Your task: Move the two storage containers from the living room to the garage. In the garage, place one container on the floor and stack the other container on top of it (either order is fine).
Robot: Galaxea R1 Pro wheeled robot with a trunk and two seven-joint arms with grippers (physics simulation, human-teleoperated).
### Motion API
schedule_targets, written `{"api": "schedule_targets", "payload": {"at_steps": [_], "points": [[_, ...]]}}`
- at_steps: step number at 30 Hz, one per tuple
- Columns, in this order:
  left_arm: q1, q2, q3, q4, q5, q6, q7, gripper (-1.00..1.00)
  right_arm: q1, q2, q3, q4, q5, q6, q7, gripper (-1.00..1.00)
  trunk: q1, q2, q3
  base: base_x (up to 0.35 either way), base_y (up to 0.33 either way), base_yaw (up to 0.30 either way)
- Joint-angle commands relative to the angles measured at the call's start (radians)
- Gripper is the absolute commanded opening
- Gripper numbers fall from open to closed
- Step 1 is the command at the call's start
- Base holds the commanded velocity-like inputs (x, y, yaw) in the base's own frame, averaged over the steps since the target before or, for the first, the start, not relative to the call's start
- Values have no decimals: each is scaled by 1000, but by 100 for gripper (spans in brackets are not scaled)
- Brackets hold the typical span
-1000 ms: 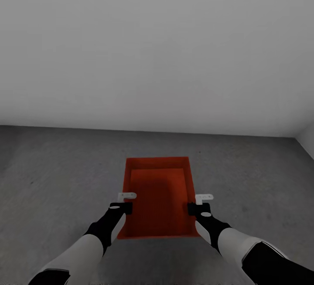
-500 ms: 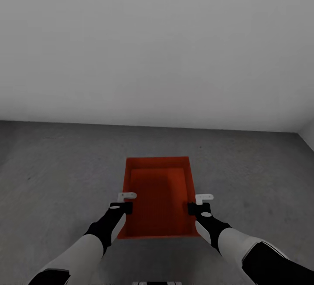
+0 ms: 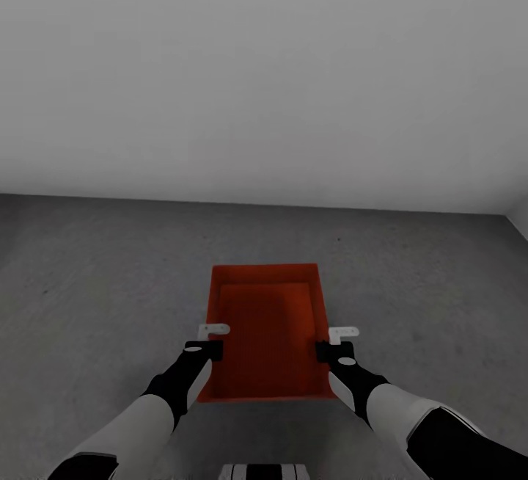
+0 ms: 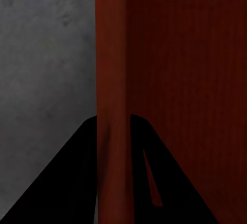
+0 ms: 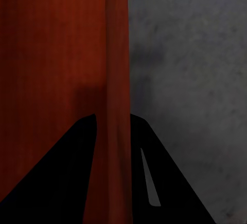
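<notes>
Two hands: both grip one orange-red box from opposite sides, seen from the head camera
Box (image 3: pixel 265 333): open-topped, rectangular, held level between the arms, long side running away from the robot; a lighter inner rectangle shows inside it, and whether that is its bottom or a second box nested within cannot be told
Left hand (image 3: pixel 208 340): at the box's left wall near the robot's end; in the left wrist view (image 4: pixel 114 131) its two dark fingers (image 4: pixel 77 183) sit on either side of the thin wall, pinching it
Right hand (image 3: pixel 336 343): at the box's right wall, level with the other hand; in the right wrist view (image 5: pixel 114 131) its fingers (image 5: pixel 170 183) straddle the wall and pinch it the same way
Box wall in wrist views: a narrow red edge (image 4: pixel 113 80) runs straight out from between the fingers, with the red inner face on one side and grey floor on the other
Floor (image 3: pixel 95 274): dark grey, faintly mottled concrete, spread under and around the box; whether the box touches it cannot be told
Wall (image 3: pixel 264 69): plain pale grey, meeting the floor well beyond the box's far end
Arms: white sleeves (image 3: pixel 139 428) with black wrists, reaching forward on both sides
Robot base (image 3: pixel 264 471): a pale striped part shows at the lower edge of the head view
</notes>
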Motion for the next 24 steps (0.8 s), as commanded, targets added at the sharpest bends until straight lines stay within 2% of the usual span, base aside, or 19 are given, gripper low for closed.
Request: {"api": "schedule_targets", "payload": {"at_steps": [1, 24], "points": [[1, 1, -3, 10, -11, 55, 10, -100, -2, -8, -31, -1, 4, -9, -9, -100, 0, -1, -2, 0, 0, 0], [1, 1, -3, 9, -12, 51, 11, -100, -2, -6, -31, -1, 3, -9, -9, -100, 0, -1, -21, 0, 0, 0]]}}
